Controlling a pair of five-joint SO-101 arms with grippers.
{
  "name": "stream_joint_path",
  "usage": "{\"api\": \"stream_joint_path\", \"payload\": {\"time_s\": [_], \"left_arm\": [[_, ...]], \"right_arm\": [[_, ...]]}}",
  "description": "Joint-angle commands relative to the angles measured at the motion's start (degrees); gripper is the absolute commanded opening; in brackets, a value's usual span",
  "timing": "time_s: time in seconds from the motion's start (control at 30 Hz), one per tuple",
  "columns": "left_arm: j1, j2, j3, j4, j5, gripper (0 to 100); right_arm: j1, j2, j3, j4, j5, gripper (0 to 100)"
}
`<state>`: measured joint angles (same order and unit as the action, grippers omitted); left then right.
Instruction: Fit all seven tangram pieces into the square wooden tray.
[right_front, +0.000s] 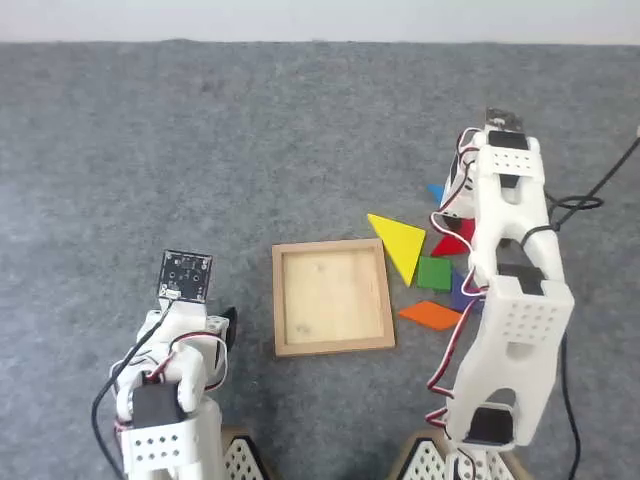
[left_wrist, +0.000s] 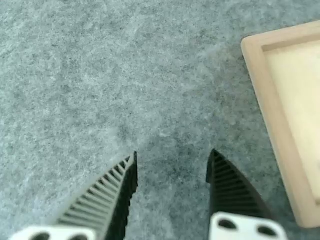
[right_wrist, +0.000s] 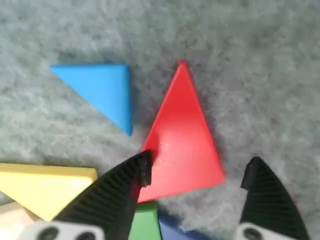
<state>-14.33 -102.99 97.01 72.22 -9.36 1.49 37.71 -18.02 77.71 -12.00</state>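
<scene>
Red triangle (right_wrist: 182, 145), blue triangle (right_wrist: 102, 87), yellow triangle (right_front: 402, 243), green square (right_front: 434, 273), tan tray (right_front: 278, 300).

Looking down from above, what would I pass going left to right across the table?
Left arm → square wooden tray → yellow triangle → right arm.

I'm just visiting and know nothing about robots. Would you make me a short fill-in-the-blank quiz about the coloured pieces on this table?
1. The right tool hovers, jaws open, over a triangle coloured ___.
2. The big triangle lying nearest the wooden tray is ___.
3. The square piece is ___.

Missing words: red, yellow, green.
</scene>
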Motion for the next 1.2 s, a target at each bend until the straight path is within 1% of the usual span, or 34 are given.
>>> {"api": "stream_joint_path", "payload": {"time_s": [0.0, 0.03, 0.17, 0.5, 0.6, 0.77, 0.83, 0.97, 1.0, 1.17], "left_arm": [[0.09, -1.14, -0.48, 0.26, -0.44, 22], [0.09, -1.14, -0.48, 0.26, -0.44, 22], [0.09, -1.14, -0.48, 0.26, -0.44, 22], [0.00, -1.14, -0.48, 0.26, -0.44, 22], [0.00, -1.14, -0.48, 0.26, -0.44, 22], [0.00, -1.14, -0.48, 0.26, -0.44, 22], [0.00, -1.14, -0.48, 0.26, -0.44, 22], [0.00, -1.14, -0.48, 0.26, -0.44, 22], [0.00, -1.14, -0.48, 0.26, -0.44, 22], [0.09, -1.14, -0.48, 0.26, -0.44, 22]], "right_arm": [[-0.75, 1.80, -1.49, -1.19, -0.79, 30.3], [-0.84, 2.24, -1.49, -1.10, -1.14, 30.3], [-0.57, 3.12, -1.49, -0.66, -8.44, 30.3], [-1.36, 3.21, -1.49, -0.13, -17.32, 30.3], [-1.45, 3.12, -1.49, -0.31, -18.73, 30.3], [-1.36, 3.12, -1.49, -1.19, -18.37, 30.2], [-1.27, 3.12, -1.49, -1.27, -18.29, 26.4], [-1.36, 3.03, -1.49, -1.45, -15.65, 4.6], [-1.27, 3.03, -1.49, -1.45, -15.21, 0.7], [-1.27, 2.77, -1.93, -0.92, -15.12, 0.6]]}}
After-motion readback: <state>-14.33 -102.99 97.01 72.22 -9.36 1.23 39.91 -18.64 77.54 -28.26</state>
